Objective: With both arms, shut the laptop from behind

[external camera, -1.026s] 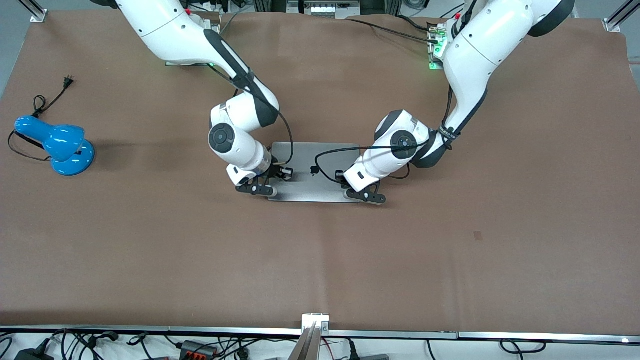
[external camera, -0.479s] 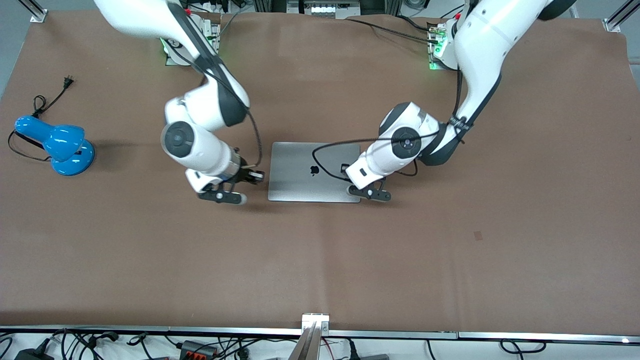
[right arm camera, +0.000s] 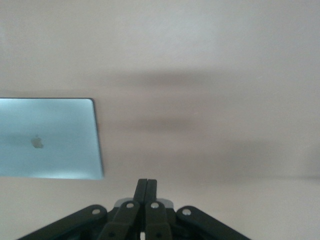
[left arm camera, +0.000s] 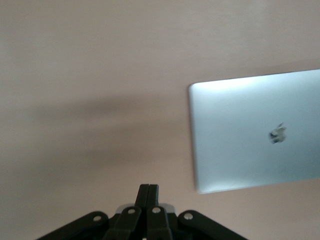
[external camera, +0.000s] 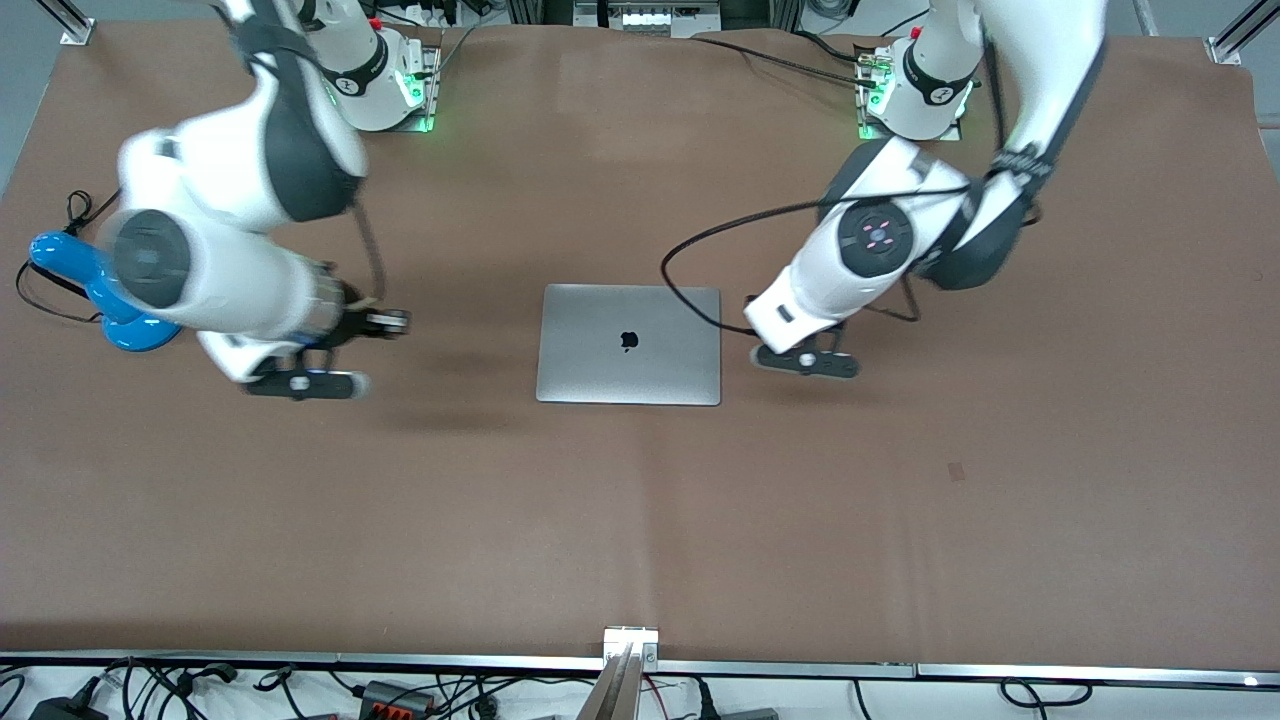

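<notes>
The laptop (external camera: 629, 344) lies shut, flat mid-table. The left gripper (external camera: 806, 361) hangs just beside it toward the left arm's end, fingers pressed together. The right gripper (external camera: 303, 383), also closed, is over bare table (external camera: 640, 520) well apart from it, near a blue lamp (external camera: 120, 290).

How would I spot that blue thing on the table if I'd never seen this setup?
Start at the brown table and go to the right arm's end. There, partly hidden by the right arm's wrist, stands a small desk lamp with a thin black cord. It is the only bright glossy blue thing; the closed laptop mid-table is flat and grey.
</notes>
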`<state>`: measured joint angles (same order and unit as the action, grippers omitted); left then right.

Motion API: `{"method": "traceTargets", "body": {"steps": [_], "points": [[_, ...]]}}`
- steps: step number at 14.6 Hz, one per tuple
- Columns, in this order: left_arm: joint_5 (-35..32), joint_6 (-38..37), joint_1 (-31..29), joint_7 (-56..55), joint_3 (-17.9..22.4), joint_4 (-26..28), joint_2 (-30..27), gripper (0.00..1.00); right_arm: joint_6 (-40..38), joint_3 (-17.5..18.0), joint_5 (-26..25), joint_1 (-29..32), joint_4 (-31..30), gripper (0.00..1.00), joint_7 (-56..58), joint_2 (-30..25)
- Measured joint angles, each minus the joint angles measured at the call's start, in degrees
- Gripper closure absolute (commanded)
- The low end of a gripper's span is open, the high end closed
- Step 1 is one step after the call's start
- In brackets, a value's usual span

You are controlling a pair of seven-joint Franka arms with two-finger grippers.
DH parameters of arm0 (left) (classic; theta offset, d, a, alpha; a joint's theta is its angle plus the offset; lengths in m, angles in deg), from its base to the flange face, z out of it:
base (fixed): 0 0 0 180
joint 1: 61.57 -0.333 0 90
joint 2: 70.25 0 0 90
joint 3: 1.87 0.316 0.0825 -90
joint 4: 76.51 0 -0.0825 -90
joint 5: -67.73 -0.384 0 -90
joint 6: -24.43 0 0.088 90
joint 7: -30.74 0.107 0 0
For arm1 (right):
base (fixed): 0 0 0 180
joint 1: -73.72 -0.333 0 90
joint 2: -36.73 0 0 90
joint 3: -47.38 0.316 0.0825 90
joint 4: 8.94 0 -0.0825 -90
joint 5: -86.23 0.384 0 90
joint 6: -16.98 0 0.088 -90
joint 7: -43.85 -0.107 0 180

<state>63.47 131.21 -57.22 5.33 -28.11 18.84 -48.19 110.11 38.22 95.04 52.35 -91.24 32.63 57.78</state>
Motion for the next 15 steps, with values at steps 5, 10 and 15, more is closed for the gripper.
{"method": "traceTargets", "body": {"steps": [5,10,15], "points": [[-2.7,-19.03,-2.63,1.92,0.09,-11.12,-0.87,0.0,-4.21,-7.02,-0.24,0.38,1.49,0.97,10.03,-3.68],[-2.73,-24.71,-5.84,4.59,0.08,-16.51,-1.83,0.0,-5.32,-8.34,-3.4,0.39,1.49,0.0,11.83,-5.89],[-2.74,-26.16,-9.54,5.26,0.14,-21.35,-3.63,0.0,-5.44,-8.59,-3.59,1.47,2.63,0.0,11.86,-5.73]]}}
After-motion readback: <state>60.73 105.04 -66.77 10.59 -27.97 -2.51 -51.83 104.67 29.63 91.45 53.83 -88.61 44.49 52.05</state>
